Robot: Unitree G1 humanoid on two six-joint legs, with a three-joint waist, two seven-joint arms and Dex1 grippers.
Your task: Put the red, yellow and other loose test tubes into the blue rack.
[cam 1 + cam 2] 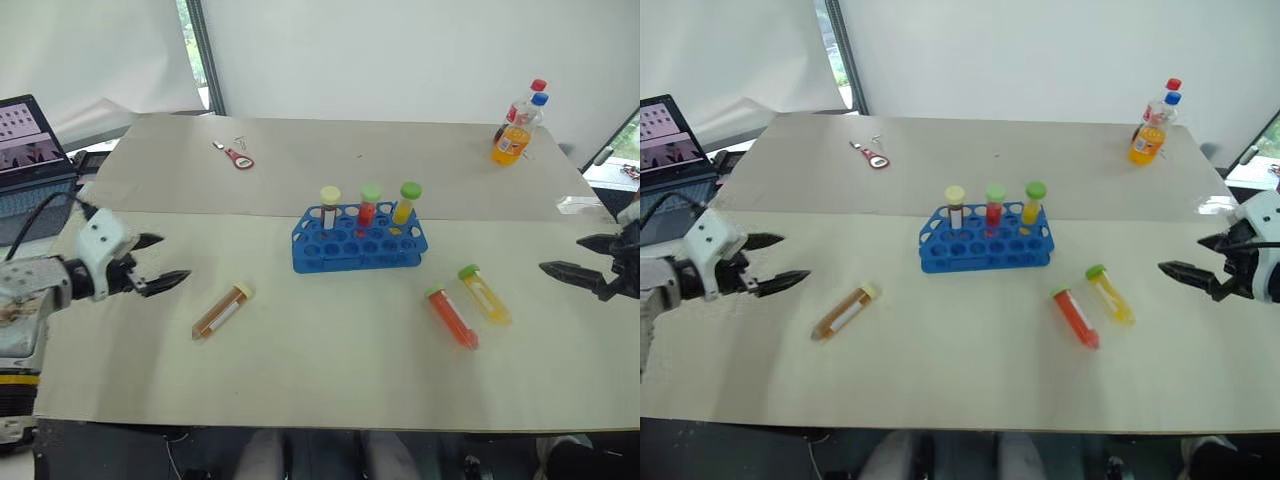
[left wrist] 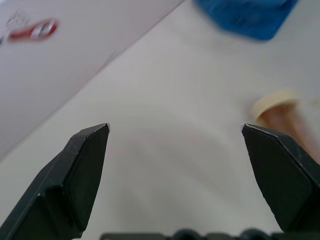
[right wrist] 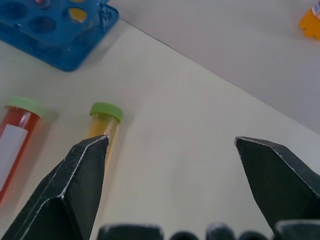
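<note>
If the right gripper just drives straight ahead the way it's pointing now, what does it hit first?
Probably the yellow tube lying on the table: the open right gripper points down toward it, with the red tube just beyond. Depth is uncertain; it might touch the tabletop first.

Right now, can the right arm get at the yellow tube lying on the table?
Probably yes. The right end effector is open and empty, and the table between it and the yellow tube is bare. The red tube lies on the tube's far side, out of the way.
</note>
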